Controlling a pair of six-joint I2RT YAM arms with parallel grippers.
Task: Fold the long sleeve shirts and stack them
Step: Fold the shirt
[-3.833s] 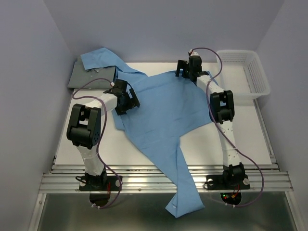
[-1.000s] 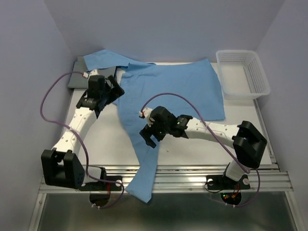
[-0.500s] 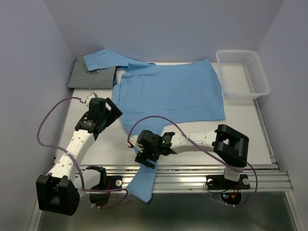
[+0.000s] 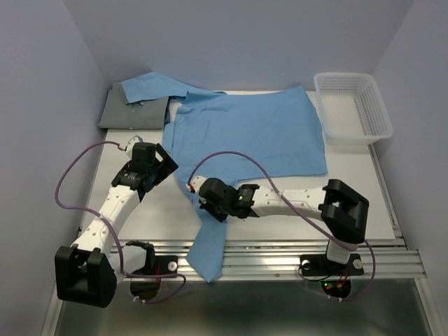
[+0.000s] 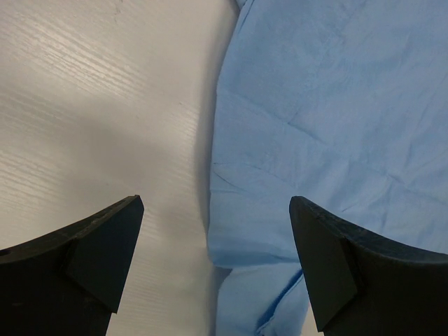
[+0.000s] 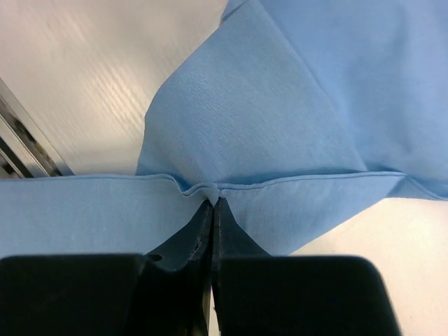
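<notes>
Near six o'clock, right end effector [image 6: 212, 204] grips a sleeve of the sky-blue shirt [image 4: 259, 133]; left end effector [image 5: 215, 203] stands open.

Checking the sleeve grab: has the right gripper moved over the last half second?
Yes. The right gripper, shut on the sleeve of the blue shirt, has moved away from the front rail.

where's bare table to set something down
Bare white table lies right of the light sky-blue cloth shirt, nearer than the white plastic mesh basket; also between the left arm and the hanging sleeve. Far-left corner is crowded: dull grey shirt.
</notes>
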